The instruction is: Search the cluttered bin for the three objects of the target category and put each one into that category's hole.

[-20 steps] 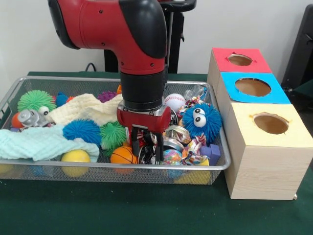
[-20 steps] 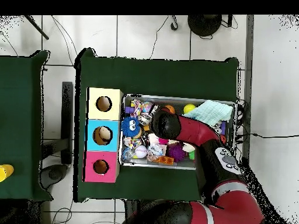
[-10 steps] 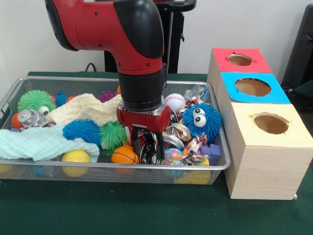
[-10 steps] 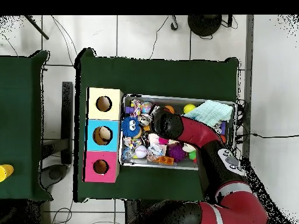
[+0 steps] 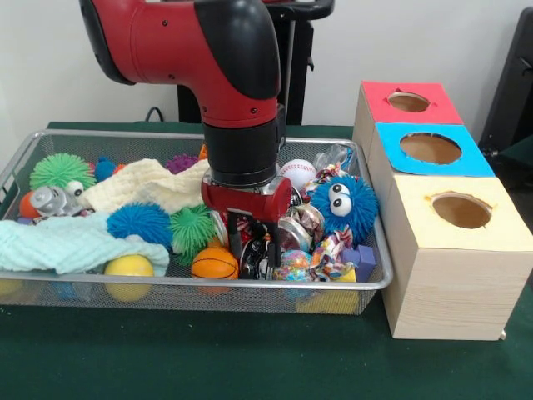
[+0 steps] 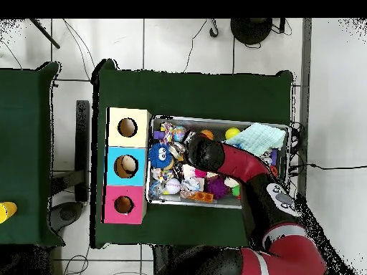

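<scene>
I see my gripper [image 5: 255, 243] down in the bin [image 5: 275, 283], fingers spread among toys beside an orange ball [image 5: 214, 263]. The red-topped hole [image 5: 408, 102] sits right next to the blue one, at the back end of the row.

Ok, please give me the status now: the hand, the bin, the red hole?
Hand down in the bin, among toys beside the orange ball; grip not clear. Red hole empty, way open.
</scene>
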`<action>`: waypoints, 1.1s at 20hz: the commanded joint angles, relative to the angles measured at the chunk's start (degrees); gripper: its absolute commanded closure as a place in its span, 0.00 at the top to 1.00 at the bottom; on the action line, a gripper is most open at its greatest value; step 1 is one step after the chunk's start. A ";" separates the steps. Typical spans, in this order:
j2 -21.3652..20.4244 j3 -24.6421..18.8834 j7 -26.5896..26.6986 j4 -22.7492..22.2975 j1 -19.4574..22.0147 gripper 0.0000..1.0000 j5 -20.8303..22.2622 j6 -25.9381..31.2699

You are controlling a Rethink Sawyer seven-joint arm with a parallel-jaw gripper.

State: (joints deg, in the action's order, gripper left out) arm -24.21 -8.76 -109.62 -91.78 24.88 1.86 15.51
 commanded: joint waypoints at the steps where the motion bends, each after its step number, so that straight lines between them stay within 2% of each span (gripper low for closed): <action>1: 7.01 1.89 -7.76 -10.90 -6.42 1.00 -0.96 15.28; 7: 4.90 8.15 -10.25 -10.63 -10.81 1.00 -3.46 18.64; 11: 4.02 10.09 -11.49 -11.82 -12.32 1.00 -5.96 20.49; 22: 3.40 10.45 -10.51 -14.56 -12.80 1.00 -10.10 20.66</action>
State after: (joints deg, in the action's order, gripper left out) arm -26.07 2.40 -109.89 -94.98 12.05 -7.24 25.15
